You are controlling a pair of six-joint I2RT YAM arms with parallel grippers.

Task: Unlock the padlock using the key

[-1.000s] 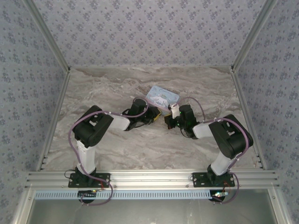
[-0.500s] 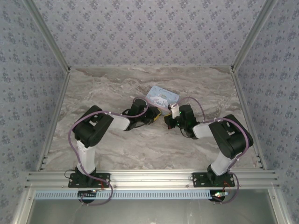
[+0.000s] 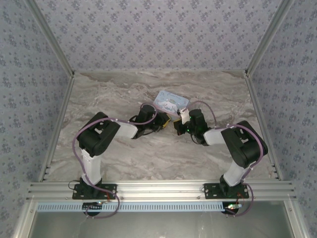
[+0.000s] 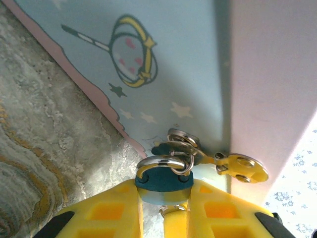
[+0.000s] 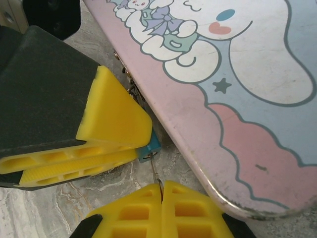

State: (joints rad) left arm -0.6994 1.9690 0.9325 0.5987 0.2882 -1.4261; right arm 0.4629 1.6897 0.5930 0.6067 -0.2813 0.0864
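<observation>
Where the arms meet beside the cartoon tin (image 3: 171,102) in the top view, the left gripper (image 3: 164,124) and right gripper (image 3: 179,127) nearly touch. Left wrist: yellow fingers (image 4: 114,210) clamp the teal padlock (image 4: 163,179) by its body at the tin's edge, shackle (image 4: 159,163) through the clasp's ring. Right wrist: fingers pressed together on what looks like a thin key (image 5: 155,171) running to the lock. Tiny, light, rigid, probably slick; best gripped on its flat sides.
</observation>
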